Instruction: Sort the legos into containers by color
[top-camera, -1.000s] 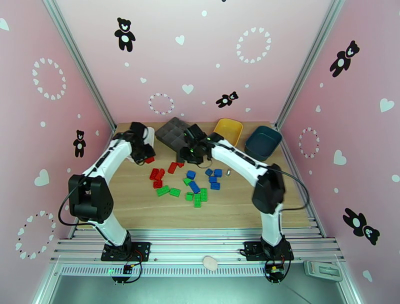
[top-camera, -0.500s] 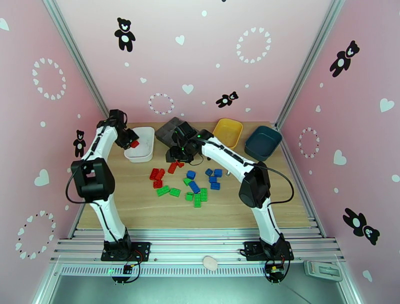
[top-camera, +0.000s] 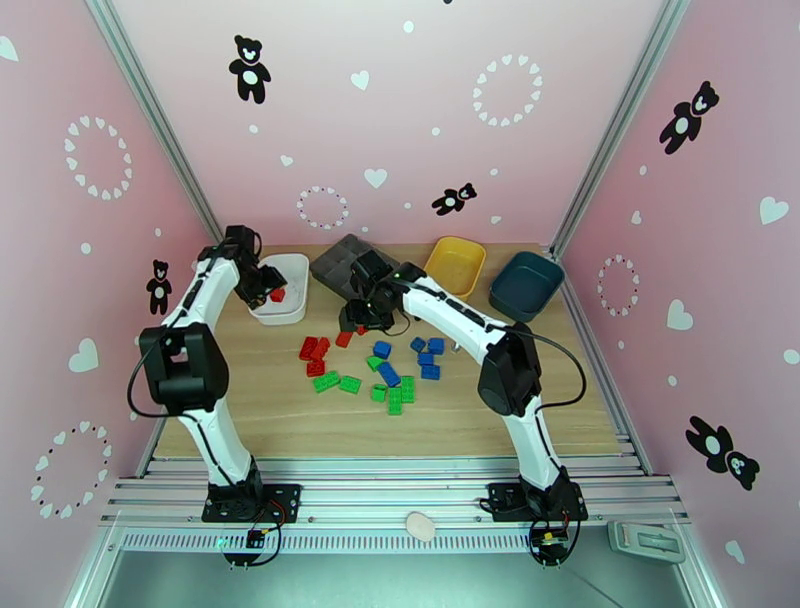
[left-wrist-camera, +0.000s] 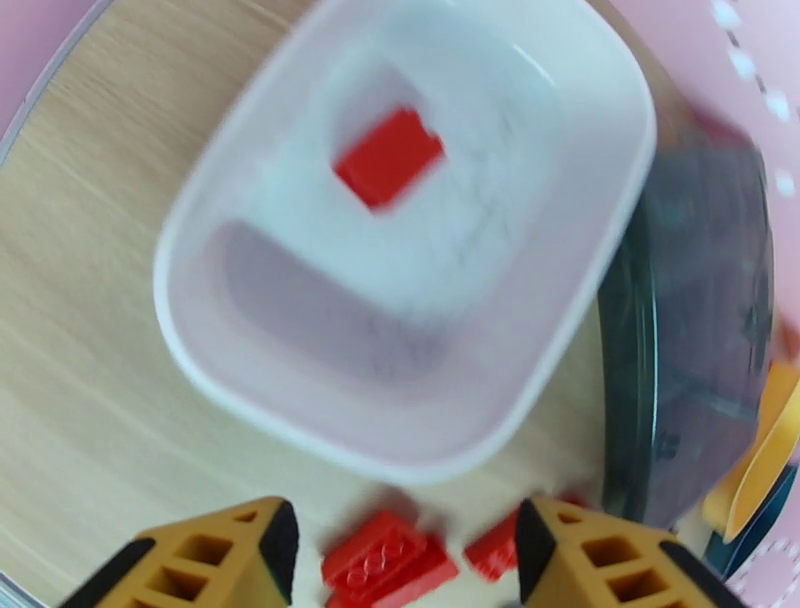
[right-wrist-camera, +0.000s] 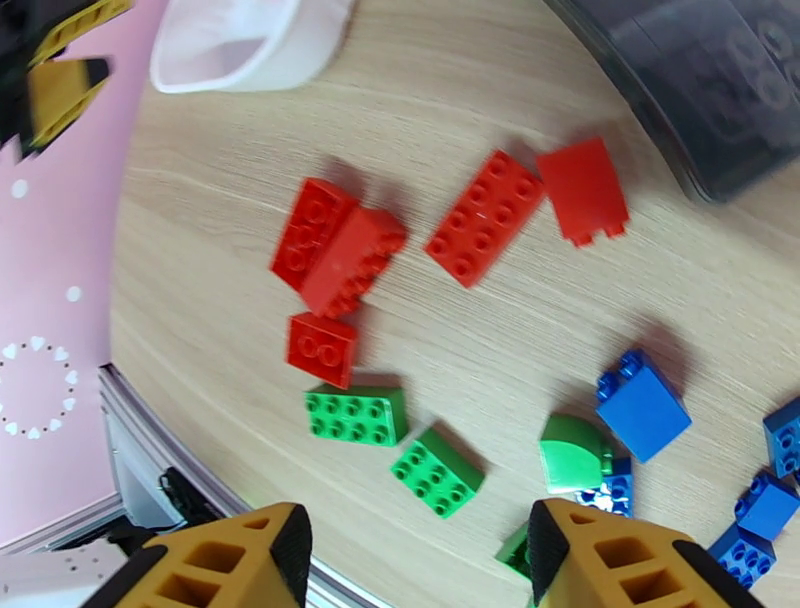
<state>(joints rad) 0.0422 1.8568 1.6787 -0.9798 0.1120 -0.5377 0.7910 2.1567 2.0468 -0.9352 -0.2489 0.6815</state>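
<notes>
The left tool (left-wrist-camera: 400, 530) hangs over the white bin (left-wrist-camera: 520, 330), released, with nothing between its fingers. One red brick (left-wrist-camera: 388, 157) sits within the bin's outline, too blurred to tell whether it rests flat. The right tool (right-wrist-camera: 420, 540) is spread wide and empty above the loose reds (right-wrist-camera: 335, 245) on the bench (top-camera: 300, 420).

The likeliest trouble lies there. Two reds touch each other, so closing on them may catch both or pinch one askew and flick it away. The flat red piece (right-wrist-camera: 582, 190) lies just beside the grey tray (right-wrist-camera: 700, 90) and a nudge could wedge it against the wall. Greens (right-wrist-camera: 355, 415) and blues (right-wrist-camera: 643, 405) sit near, so a sweep could drag a wrong colour along. Both arms work near the white bin, and they could clash if the right one carries a red there while the left one hovers.

The bench is pale wood grain, smooth enough for bricks to slide. The yellow bin (top-camera: 457, 262) and teal bin (top-camera: 525, 283) stand at its far edge. Pink walls with black bears and white hearts close it in.
</notes>
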